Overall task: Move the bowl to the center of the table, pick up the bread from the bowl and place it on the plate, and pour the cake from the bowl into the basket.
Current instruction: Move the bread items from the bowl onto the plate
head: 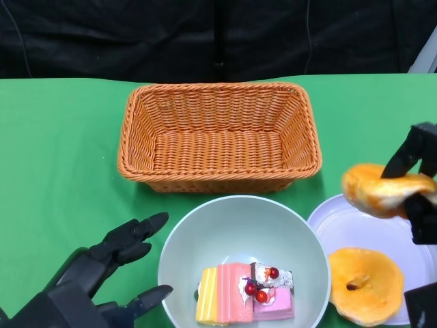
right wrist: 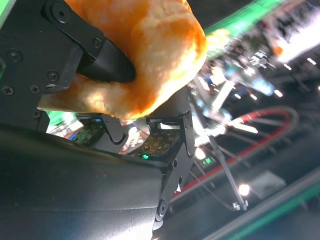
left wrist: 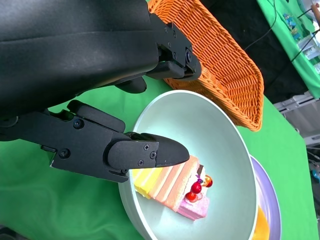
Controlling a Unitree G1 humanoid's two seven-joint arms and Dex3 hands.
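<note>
Green-covered desk (head: 61,150) against a dark backdrop: woven orange basket (head: 218,137) toward the far edge at centre; pale bowl (head: 239,225) at the near edge just before it, holding a striped cake (head: 225,294) and a pink cake with red cherries (head: 272,294); white plate (head: 341,222) at the near right edge, touching the bowl, carrying one bread ring (head: 365,283). Right hand (head: 418,184) grips a second bread (head: 382,190) above the plate. Left hand (head: 102,270) hovers beside the bowl's left rim, fingers spread, holding nothing.
</note>
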